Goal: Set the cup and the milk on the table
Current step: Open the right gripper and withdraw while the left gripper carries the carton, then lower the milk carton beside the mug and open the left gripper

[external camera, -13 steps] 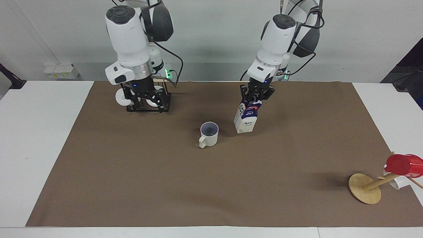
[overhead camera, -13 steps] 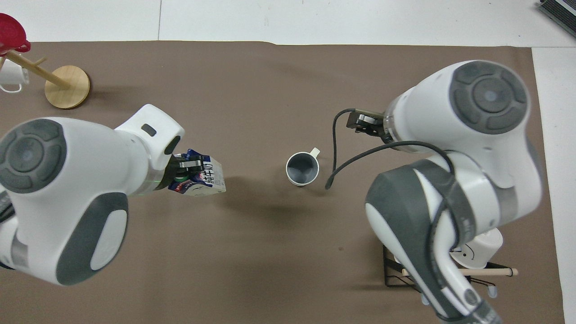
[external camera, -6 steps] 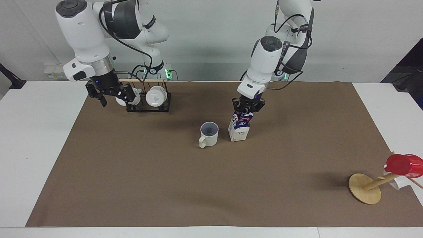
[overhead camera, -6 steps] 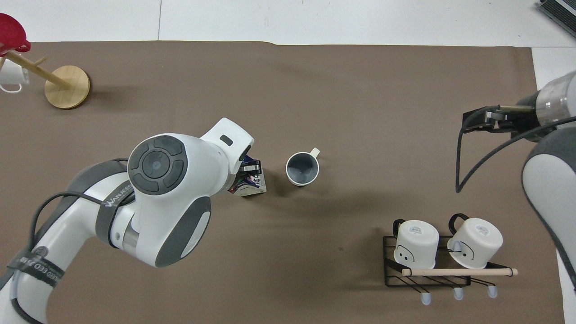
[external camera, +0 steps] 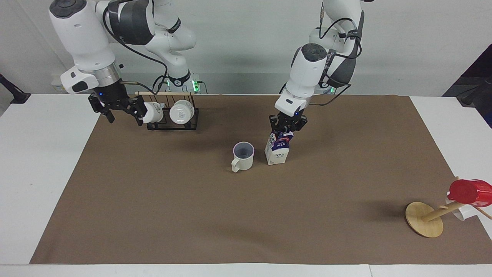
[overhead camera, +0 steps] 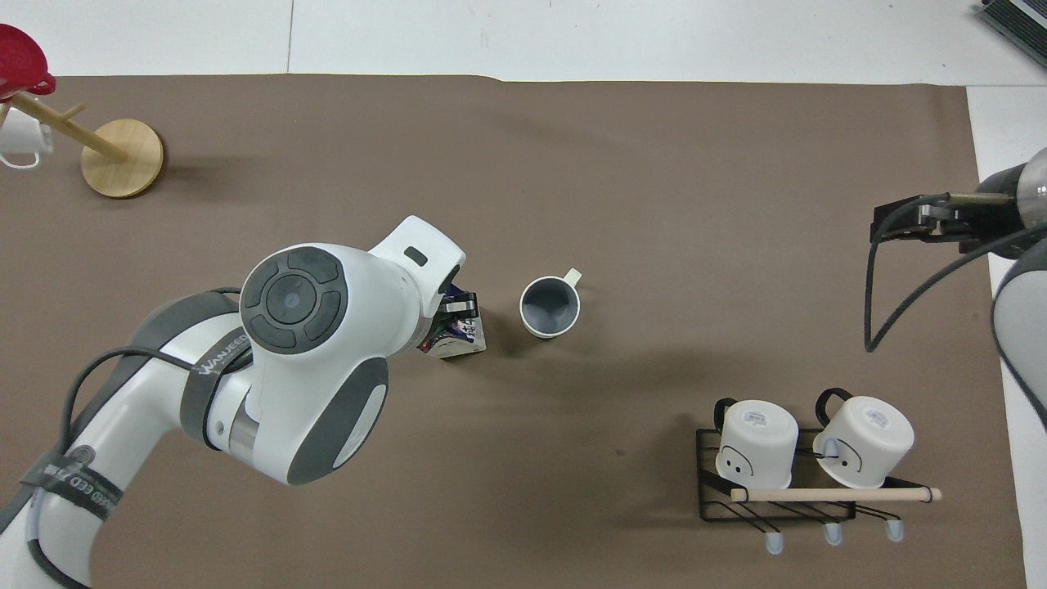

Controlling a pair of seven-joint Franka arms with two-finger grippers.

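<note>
The cup (external camera: 243, 156) stands upright on the brown sheet (external camera: 246, 215) of the table (external camera: 38, 154), its handle pointing away from the robots. It also shows in the overhead view (overhead camera: 550, 306). The milk (external camera: 277, 150) stands on the sheet right beside the cup, toward the left arm's end, leaning slightly. My left gripper (external camera: 285, 129) is opening around the milk's gable top. From overhead the left arm hides most of the milk (overhead camera: 460, 337). My right gripper (external camera: 123, 112) is open and empty, in the air over the sheet's edge beside the mug rack; it also shows in the overhead view (overhead camera: 891, 225).
A black wire rack (external camera: 173, 124) with two glossy white mugs (overhead camera: 757, 442) stands near the robots at the right arm's end. A wooden mug tree (external camera: 424, 219) with a red cup (external camera: 469, 191) and a white mug (overhead camera: 18, 141) stands far from the robots at the left arm's end.
My left gripper has carried the milk toward the cup and down, so it now stands on the sheet beside it. My right arm has swung away from over the rack toward its own table end.
</note>
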